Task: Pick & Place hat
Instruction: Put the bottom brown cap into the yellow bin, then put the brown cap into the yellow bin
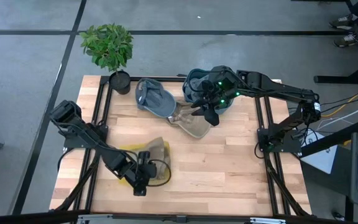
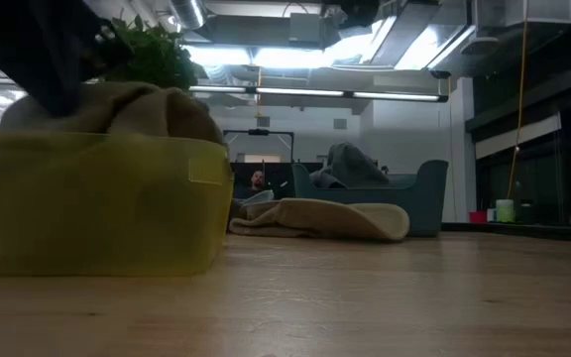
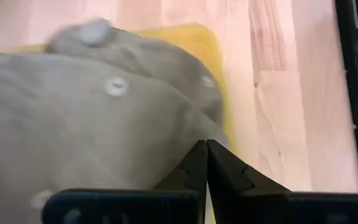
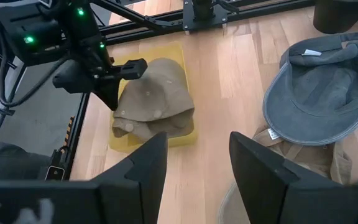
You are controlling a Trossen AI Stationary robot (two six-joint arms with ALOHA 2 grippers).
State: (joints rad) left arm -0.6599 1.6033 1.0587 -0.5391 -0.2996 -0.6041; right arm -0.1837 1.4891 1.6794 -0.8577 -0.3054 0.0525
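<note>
A tan hat [image 1: 157,152] [image 4: 157,102] lies bunched in a shallow yellow bin [image 1: 128,149] [image 2: 87,208] near the table's left front. My left gripper [image 1: 142,177] [image 3: 206,146] is shut at that hat's near edge. My right gripper [image 1: 210,115] [image 4: 194,158] is open and hovers over the middle of the table, above a second tan hat [image 1: 194,127] [image 2: 325,218] that lies flat on the wood. A blue-grey hat [image 1: 154,96] [image 4: 328,93] lies beside it, overlapping its edge. My left gripper has its shut fingertips [image 3: 197,155] against the edge of the tan hat's crown [image 3: 166,143], coming from the table's left side, slanting down. I cannot tell whether cloth is caught between the tips. The hat rests in the yellow bin.
A teal bin [image 1: 197,84] [image 2: 424,203] holding more hats stands at the far right of the table. A potted plant [image 1: 107,46] stands at the far left corner. Bare wood [image 1: 222,168] lies at the near right. Black frame rails [image 1: 263,124] run along the sides.
</note>
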